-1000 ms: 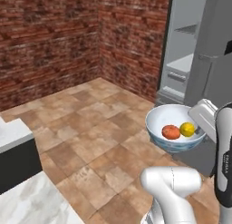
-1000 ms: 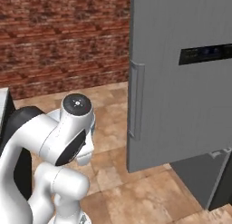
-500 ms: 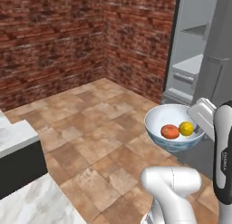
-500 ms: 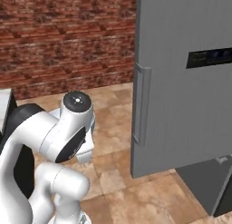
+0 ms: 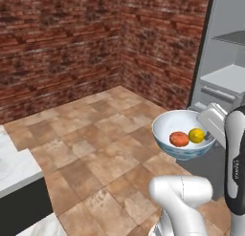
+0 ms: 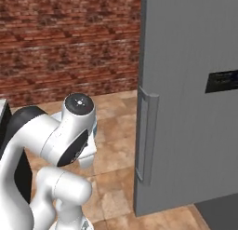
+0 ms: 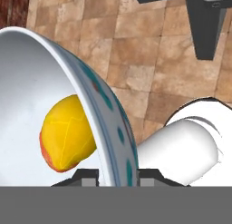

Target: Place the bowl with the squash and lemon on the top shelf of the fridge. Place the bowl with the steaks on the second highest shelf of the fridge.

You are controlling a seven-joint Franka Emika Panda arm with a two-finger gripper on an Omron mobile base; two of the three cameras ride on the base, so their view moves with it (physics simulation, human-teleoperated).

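Above the tiled floor [image 5: 100,149], in the left base view, the bowl [image 5: 183,134] sits in the air at the arm's left side, held level. White inside, blue pattern outside. The squash [image 5: 179,139] and lemon [image 5: 196,135] lie touching each other in its bottom, lemon on the side nearer the fridge.

Hand [image 7: 118,177] closed on the bowl's rim: in the hand view the two fingertips stand either side of the bowl wall, one inside, one outside. Same view shows the lemon close to the inner wall with a sliver of squash under it.

Fridge [image 5: 225,63] stands open just behind the bowl in the left base view; pale shelves visible inside, bowl not yet on any of them. Right base view shows the fridge door [image 6: 190,98] with its vertical handle [image 6: 145,133], beside the arm. Brick wall [image 5: 72,44] behind.
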